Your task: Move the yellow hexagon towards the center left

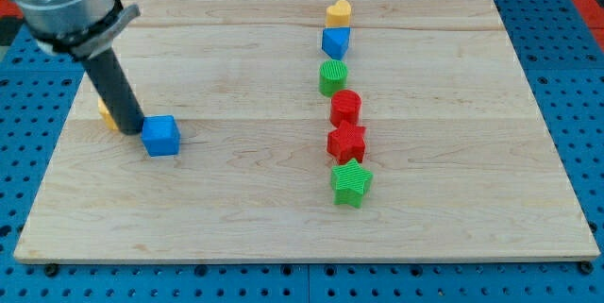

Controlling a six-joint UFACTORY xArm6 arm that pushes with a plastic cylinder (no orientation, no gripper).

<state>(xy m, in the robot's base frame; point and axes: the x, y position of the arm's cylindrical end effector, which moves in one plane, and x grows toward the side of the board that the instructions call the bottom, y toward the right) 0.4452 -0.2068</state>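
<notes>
- Rod seen entering from far left, slanting down to the wooden surface [236,218]; tip [135,132] is planted at left of centre.
- No fingers fitted on this rig, so no released/clenched state can be given; nothing is grasped.
- Yellow hexagon [107,114] is located at the left edge region, mid-depth, mostly hidden behind the rod; only a small yellow-orange sliver is visible just left of the tip. Shape cannot be confirmed from what shows.
- Blue cube [161,136] is sat just right of the tip, touching or nearly so; contact cannot be told.
- A column of six blocks is lined up right of centre, running far to near: yellow heart [339,10], blue block [335,42], green cylinder [333,77], red cylinder [345,108], red star [346,143], green star [352,183].
- Column neighbours are touching or just beside each other; the column is well apart from the tip.
</notes>
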